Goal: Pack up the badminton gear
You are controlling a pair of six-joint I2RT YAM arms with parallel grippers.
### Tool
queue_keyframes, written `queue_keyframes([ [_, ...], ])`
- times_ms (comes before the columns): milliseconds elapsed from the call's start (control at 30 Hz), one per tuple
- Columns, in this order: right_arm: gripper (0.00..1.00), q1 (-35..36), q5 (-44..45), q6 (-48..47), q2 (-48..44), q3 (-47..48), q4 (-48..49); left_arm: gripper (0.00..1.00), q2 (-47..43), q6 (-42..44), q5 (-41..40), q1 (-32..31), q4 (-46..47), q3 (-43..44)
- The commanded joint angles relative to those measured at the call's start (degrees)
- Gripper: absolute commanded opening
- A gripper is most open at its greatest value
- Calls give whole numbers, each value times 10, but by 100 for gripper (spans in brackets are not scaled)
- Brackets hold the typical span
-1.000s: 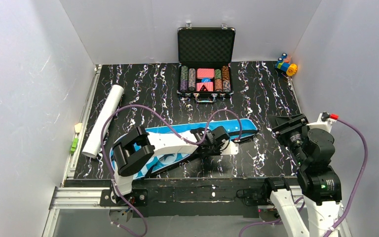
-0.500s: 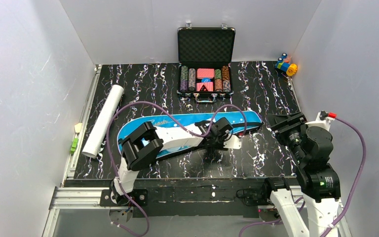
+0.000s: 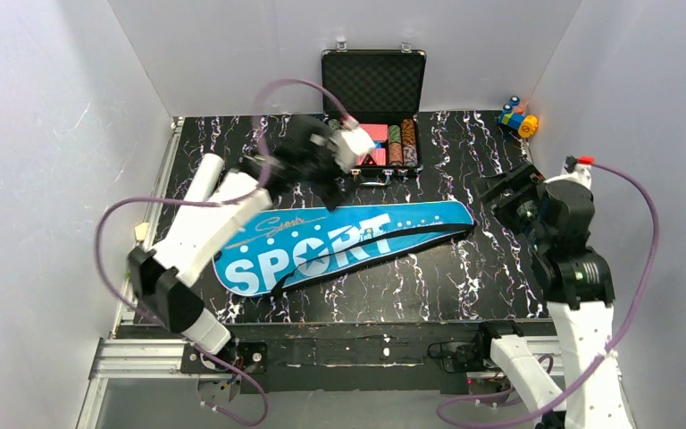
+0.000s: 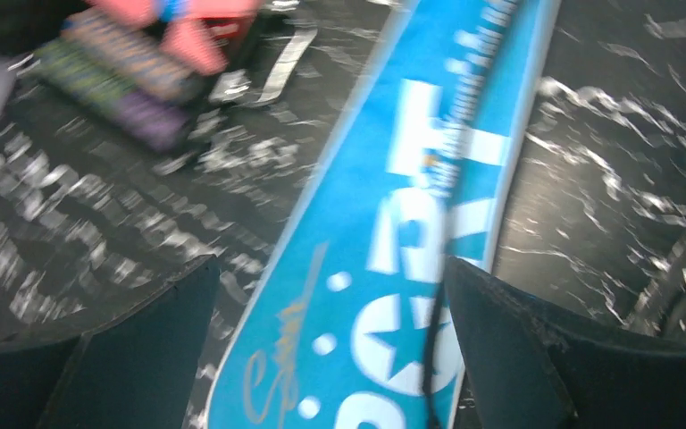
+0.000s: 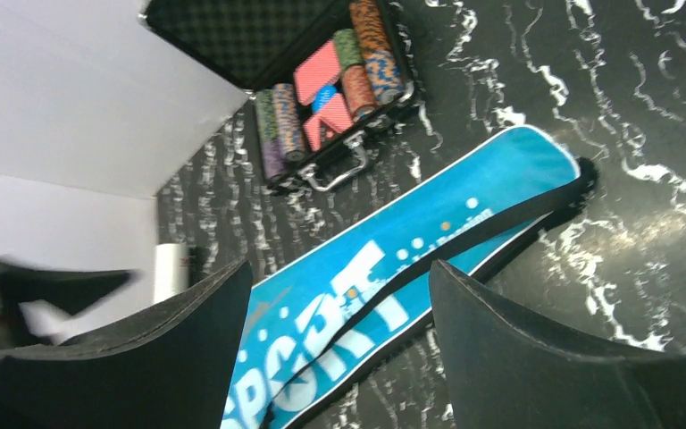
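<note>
Lying flat: bag (image 3: 339,246) on worktop (image 3: 464,268)

The blue bag rests slantwise mid-worktop, "SPORT" lettering up. The white tube (image 3: 205,172) lies along the left edge, well apart. Raised between bag and chip case (image 3: 372,143), the left gripper (image 4: 328,268) hangs released and empty. Off to the right, the right gripper (image 5: 339,268) is likewise spread, empty.

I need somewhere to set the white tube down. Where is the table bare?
Bare table lies along the near edge in front of the SPORT bag, and between the poker case and toy blocks. Crowded at back left: left arm over the tube.
</note>
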Motion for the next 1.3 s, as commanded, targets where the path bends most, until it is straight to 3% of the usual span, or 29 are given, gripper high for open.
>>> queue_keyframes([
  [0, 81, -2, 36, -113, 78, 5, 59, 98, -83, -81, 94, 154, -86, 5],
  [200, 89, -3, 155, -184, 198, -20, 64, 98, -171, -126, 128, 342, 34, -193],
  [267, 93, -6, 175, -210, 240, -22, 54, 98, -155, -134, 149, 408, 59, -239],
  [400, 94, -11, 113, -256, 268, -83, 146, 98, -74, -162, 153, 505, 75, -248],
  [567, 94, -14, 68, -251, 294, -92, 176, 98, -8, -186, 114, 519, 62, -237],
  [767, 94, -15, 41, -273, 261, -156, 242, 98, -46, -179, 157, 526, 123, -288],
  [867, 94, -15, 84, -280, 227, -221, 309, 98, -68, -191, 158, 526, 181, -321],
  [1000, 94, -18, 201, -277, 212, -308, 432, 98, -112, -222, 152, 526, 302, -404],
  [1100, 94, -20, 234, -297, 194, -389, 539, 98, -137, -254, 129, 526, 399, -467],
  [1167, 94, -22, 243, -299, 198, -456, 667, 98, -167, -277, 111, 526, 537, -559],
  [1233, 94, -24, 251, -294, 255, -460, 755, 98, -193, -278, 96, 526, 762, -692],
  [1267, 94, -26, 258, -293, 277, -427, 717, 98, -197, -274, 84, 525, 790, -712],
])
